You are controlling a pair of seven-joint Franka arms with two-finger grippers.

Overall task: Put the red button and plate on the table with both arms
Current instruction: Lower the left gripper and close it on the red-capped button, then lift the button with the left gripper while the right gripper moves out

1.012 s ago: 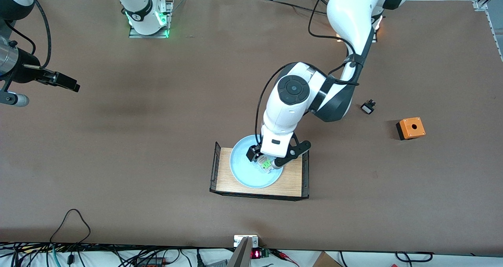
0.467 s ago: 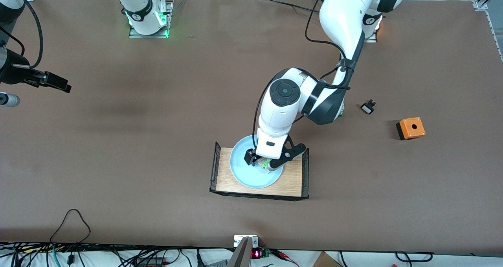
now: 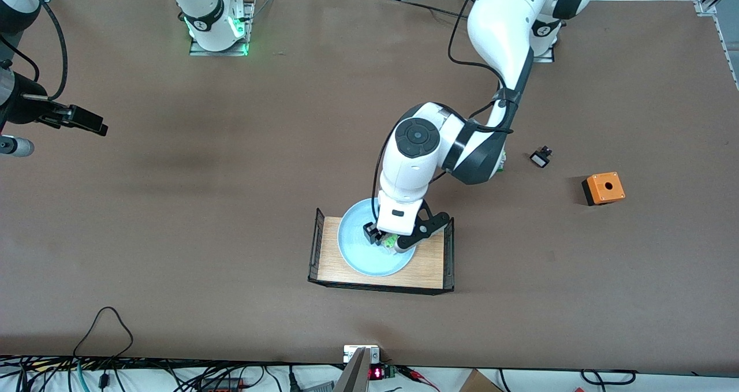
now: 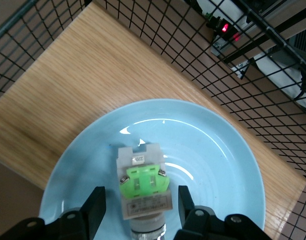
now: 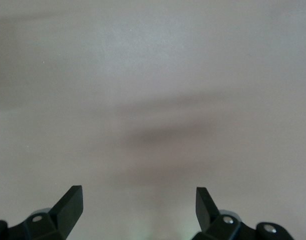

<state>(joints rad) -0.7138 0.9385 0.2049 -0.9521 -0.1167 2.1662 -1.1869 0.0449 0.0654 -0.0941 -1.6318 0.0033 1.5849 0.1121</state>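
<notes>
Red button (image 4: 143,192) on plate (image 4: 227,165), left pincer (image 4: 140,212) astride.

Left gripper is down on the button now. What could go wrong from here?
1. The left gripper is open, fingers either side of the red button but not touching; closing off-centre may tip it.
2. The button lies on the plate, which could shift on the wooden platform during the grasp.
3. The platform's mesh ends stand close to the plate, leaving little room for the waiting right gripper, open over bare table.
</notes>
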